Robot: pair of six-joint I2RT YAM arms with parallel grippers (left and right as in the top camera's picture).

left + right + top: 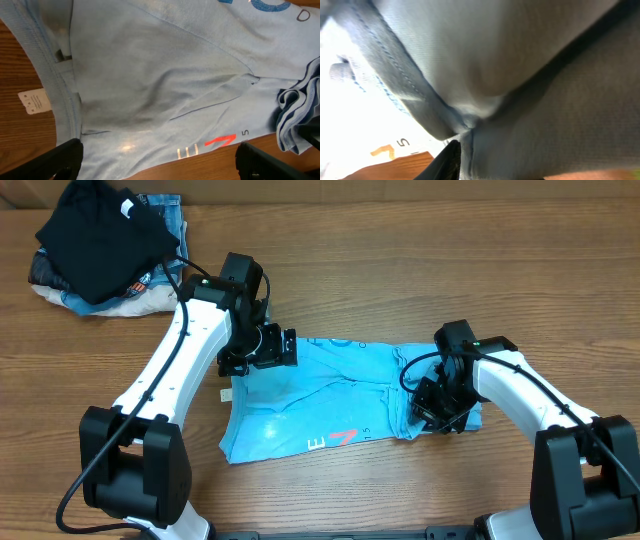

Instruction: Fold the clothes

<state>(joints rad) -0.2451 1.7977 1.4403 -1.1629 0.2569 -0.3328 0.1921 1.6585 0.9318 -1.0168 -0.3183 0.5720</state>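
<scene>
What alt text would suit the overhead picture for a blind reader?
A light blue pair of trousers lies partly folded on a wooden table, the open left gripper over its far left corner and the right gripper at its bunched right end. Other clothes are piled far left.

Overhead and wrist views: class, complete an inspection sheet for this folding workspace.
Surface: wooden table.
Job's things: light blue pair of trousers lying partly folded; white tag on the table at its edge.
Clutter: black garment on folded clothes, far left corner.
Grippers: left gripper open above the trousers; right gripper down in bunched cloth, jaws hidden.
Cables: black cable along the left arm; another along the right.
Surroundings: nothing seen.
</scene>
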